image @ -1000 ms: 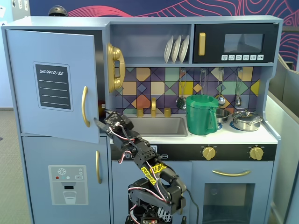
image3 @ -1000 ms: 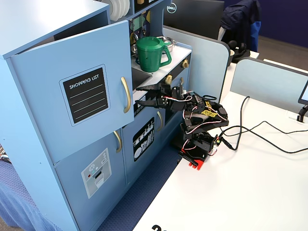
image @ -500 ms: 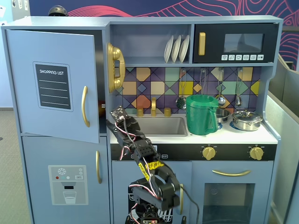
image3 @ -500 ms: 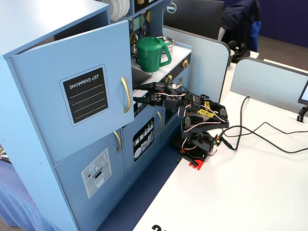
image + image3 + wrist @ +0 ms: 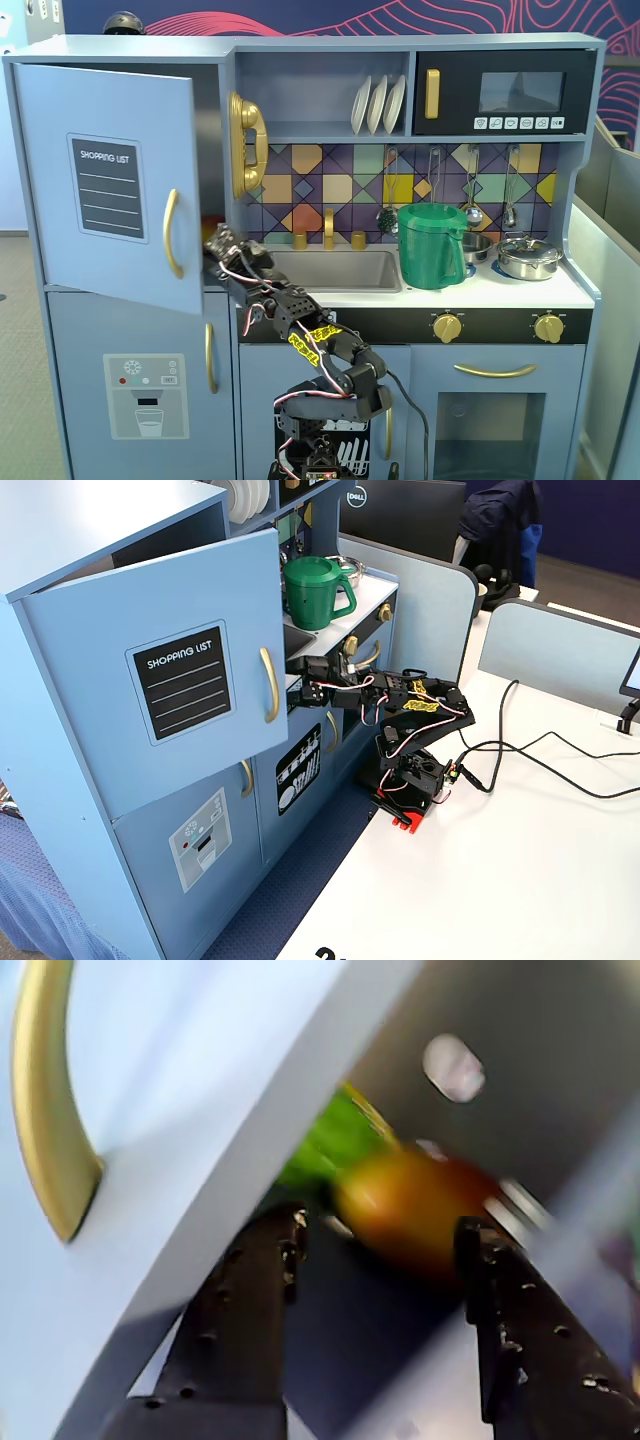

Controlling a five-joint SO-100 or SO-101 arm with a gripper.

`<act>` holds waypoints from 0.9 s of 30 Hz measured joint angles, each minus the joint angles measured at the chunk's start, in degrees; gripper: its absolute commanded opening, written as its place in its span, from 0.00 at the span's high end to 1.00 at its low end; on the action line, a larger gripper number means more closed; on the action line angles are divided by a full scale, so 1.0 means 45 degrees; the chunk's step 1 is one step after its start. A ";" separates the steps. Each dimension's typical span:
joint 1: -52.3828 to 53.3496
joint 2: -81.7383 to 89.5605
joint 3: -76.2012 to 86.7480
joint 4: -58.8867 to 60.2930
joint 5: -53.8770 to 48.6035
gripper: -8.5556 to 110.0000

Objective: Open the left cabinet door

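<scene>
Office or lab: toy play kitchen [image 5: 420, 300] at white surface's [image 5: 520, 870] left edge, grey desk partitions [image 5: 555, 645], Dell monitor [image 5: 400, 515], blue carpet [image 5: 300, 870].

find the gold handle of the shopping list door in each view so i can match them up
A fixed view: the gold handle stands vertical near the right edge of the open left cabinet door, left of centre.
Wrist view: the gold handle curves down the far left edge, with the open gripper below and right of it.
Another fixed view: the gold handle is just left of centre, beside the gripper.
Shared landmark: the door's free edge next to the handle.
</scene>
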State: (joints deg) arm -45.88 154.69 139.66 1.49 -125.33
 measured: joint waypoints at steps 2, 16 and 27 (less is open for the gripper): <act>-0.0586 0.0000 0.0000 -0.0098 -0.0332 0.82; -0.3750 -0.0625 0.0000 -0.1562 -0.1934 0.82; -0.5176 -0.1855 0.0000 -0.2754 -0.2422 0.83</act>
State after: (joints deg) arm -69.17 146.34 139.66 -10.90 -136.23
